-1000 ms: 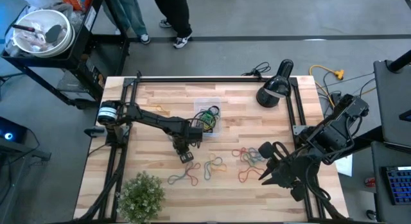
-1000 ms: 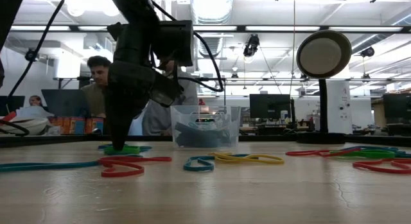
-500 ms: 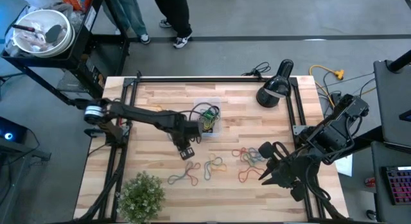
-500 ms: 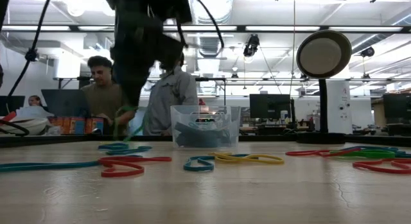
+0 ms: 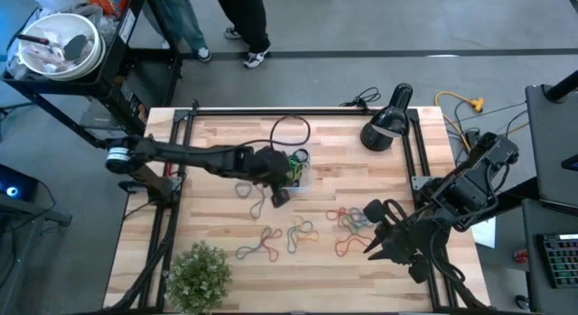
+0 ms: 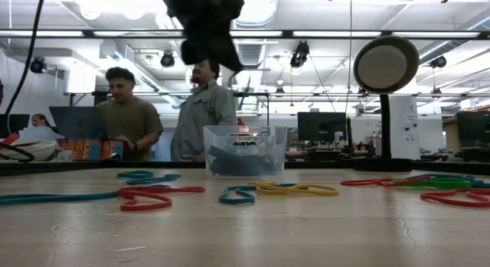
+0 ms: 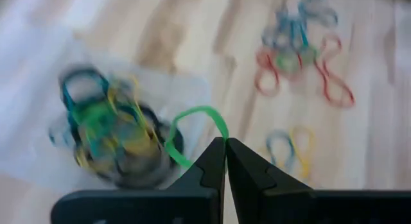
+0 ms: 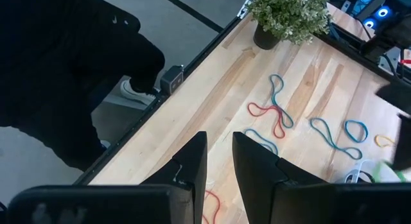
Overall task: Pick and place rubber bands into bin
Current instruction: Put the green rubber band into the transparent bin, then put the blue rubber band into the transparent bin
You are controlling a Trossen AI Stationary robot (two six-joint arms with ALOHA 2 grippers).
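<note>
Left gripper (image 7: 225,142) pinching one green rubber band (image 7: 192,128) just beside clear bin (image 5: 298,176), right gripper (image 8: 218,147) slightly parted at table's right edge (image 5: 432,207).

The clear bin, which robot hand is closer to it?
Left. The left gripper is raised at the bin's edge, pinching a green rubber band. The right gripper waits far off near the table's right front corner.

a green rubber band (image 7: 192,124) hangs from the dark left claw (image 7: 225,147) over pale wood.
</note>
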